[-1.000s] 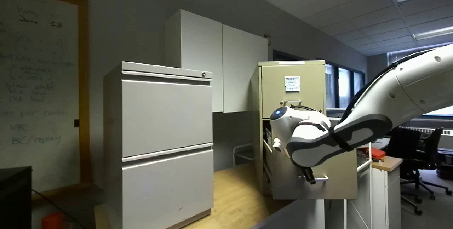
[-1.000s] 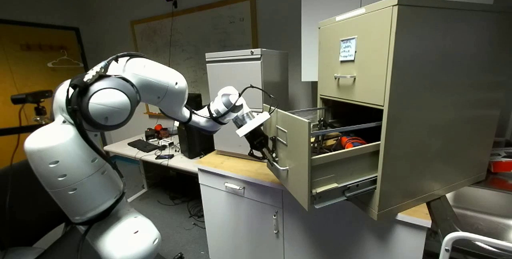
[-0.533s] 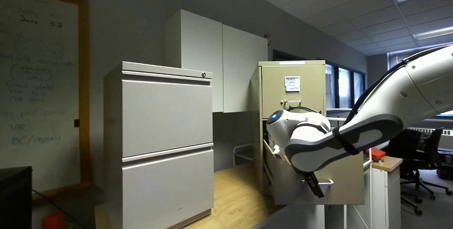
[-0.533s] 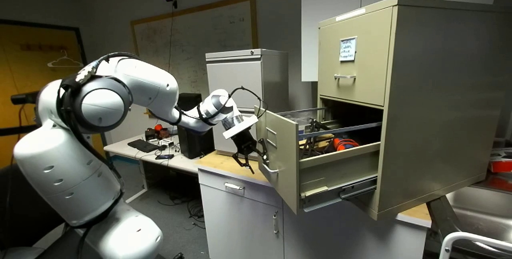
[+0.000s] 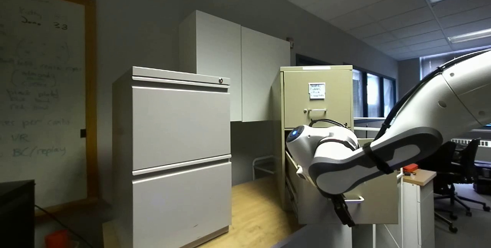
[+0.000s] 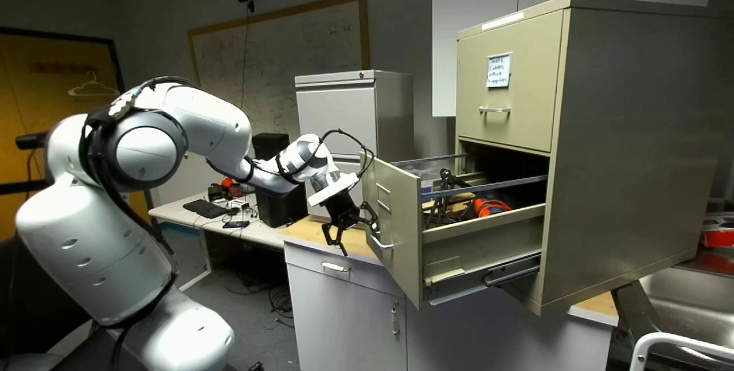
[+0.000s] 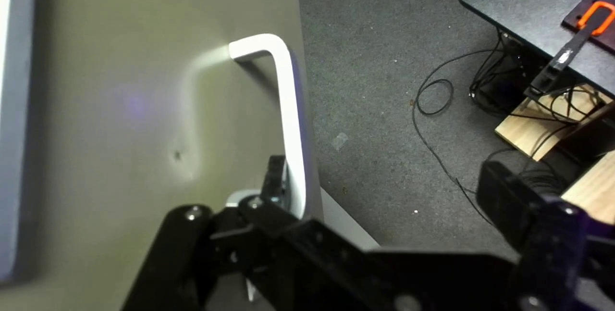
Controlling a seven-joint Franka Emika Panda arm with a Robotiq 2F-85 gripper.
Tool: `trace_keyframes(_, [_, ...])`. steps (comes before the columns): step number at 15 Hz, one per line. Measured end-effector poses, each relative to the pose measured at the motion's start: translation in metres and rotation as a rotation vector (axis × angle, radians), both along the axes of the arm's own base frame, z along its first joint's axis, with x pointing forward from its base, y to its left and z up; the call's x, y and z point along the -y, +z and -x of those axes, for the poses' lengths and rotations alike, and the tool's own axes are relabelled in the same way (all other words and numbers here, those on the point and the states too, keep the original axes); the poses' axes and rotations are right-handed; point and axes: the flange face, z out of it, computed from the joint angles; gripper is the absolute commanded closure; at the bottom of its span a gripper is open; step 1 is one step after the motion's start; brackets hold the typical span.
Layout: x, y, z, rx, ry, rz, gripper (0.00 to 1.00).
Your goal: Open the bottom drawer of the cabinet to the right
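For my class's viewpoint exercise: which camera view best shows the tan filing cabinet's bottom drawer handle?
The wrist view: the drawer handle appears largest, its bent shape clear, though the gripper partly hides one end. Both exterior views show it small; in an exterior view the gripper partly covers the drawer handle.

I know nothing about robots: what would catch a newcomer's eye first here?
Likely the big white robot arm, filling the left of an exterior view. Next, the bottom drawer, standing open beneath the closed top drawer of the tan cabinet, with something orange inside. At the arm's end, a black gripper hangs open, one finger beside the drawer's handle.
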Motion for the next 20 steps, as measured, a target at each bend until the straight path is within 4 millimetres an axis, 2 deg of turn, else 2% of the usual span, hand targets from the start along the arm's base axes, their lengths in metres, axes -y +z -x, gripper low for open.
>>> trace_keyframes(7, [-0.005,-0.007,-0.001,0.111,-0.069,0.045,0.00])
trace_keyframes(16, [-0.015,-0.009,-0.002,0.186,-0.058,0.126,0.00])
trace_keyframes(17, [-0.020,-0.007,-0.004,0.202,-0.043,0.126,0.00])
trace_keyframes(20, [-0.052,-0.002,-0.011,0.262,0.050,0.090,0.00])
